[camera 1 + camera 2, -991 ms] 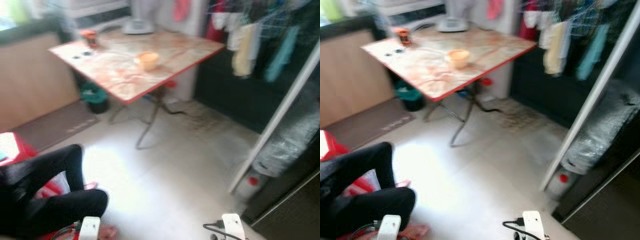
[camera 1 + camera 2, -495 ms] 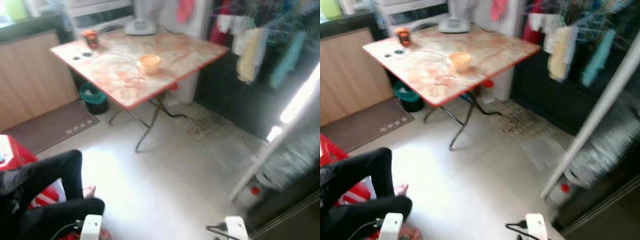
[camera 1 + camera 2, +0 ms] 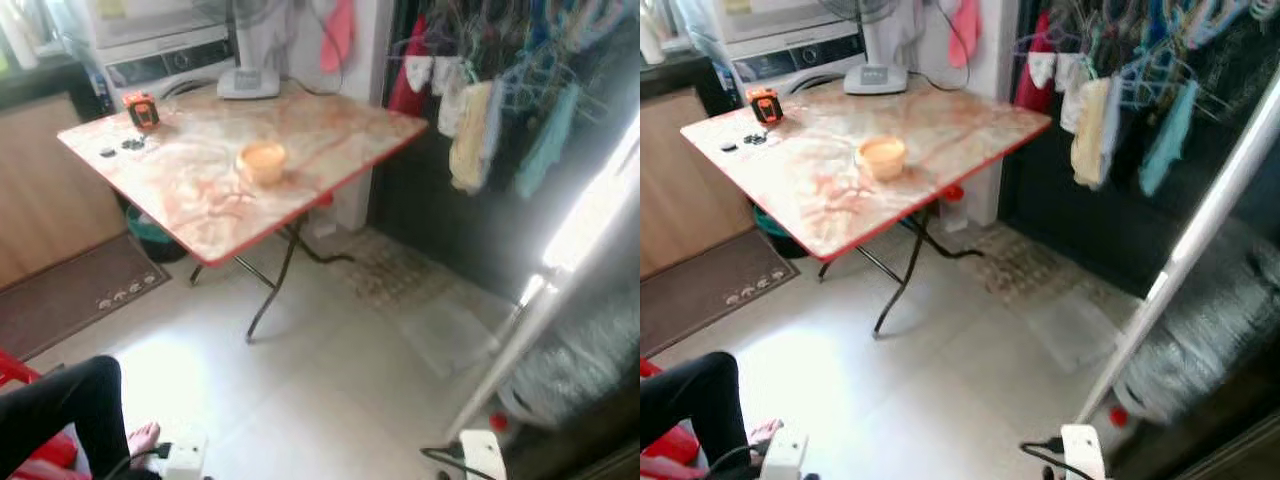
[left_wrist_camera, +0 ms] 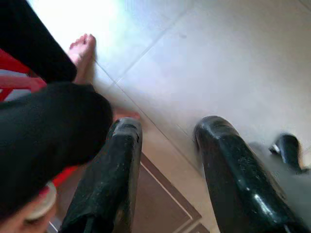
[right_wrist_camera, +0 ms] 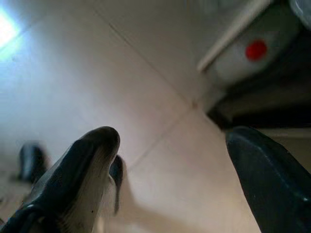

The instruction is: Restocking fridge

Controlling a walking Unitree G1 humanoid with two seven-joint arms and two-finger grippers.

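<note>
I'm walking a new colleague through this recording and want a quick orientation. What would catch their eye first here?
First the folding table with a marbled, red-edged top, standing mid-room on the pale tiled floor with a small orange bowl at its middle. To its right, clothes on hangers crowd a dark recess. At the lower left, a person's black-clad leg and bare foot rest on the floor near the robot.

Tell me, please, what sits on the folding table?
On the table: an orange cup, a fan base, an orange tape measure and small dark items, too blurry to identify.
</note>
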